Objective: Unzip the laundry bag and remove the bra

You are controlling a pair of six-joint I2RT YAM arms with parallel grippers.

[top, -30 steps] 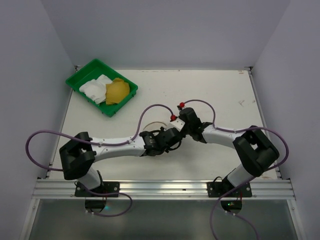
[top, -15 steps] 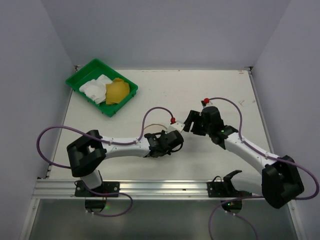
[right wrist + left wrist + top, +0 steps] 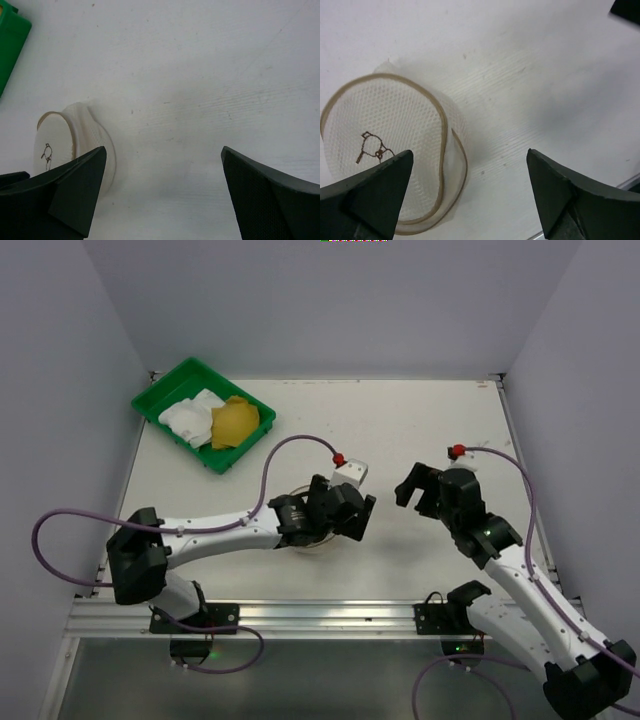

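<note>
My left pincer [image 3: 470,160] hangs with its jaws wide apart, clamped on nothing. The laundry bag [image 3: 385,150] sits on the table [image 3: 530,75] just under my left finger, its round lid with the bra drawing facing up at me. My right pincer [image 3: 163,150], also spread and empty, stands well apart, with the bag out past its left finger, so the left is nearer; nothing blocks it, and the green tray [image 3: 162,380] lies far beyond.
</note>
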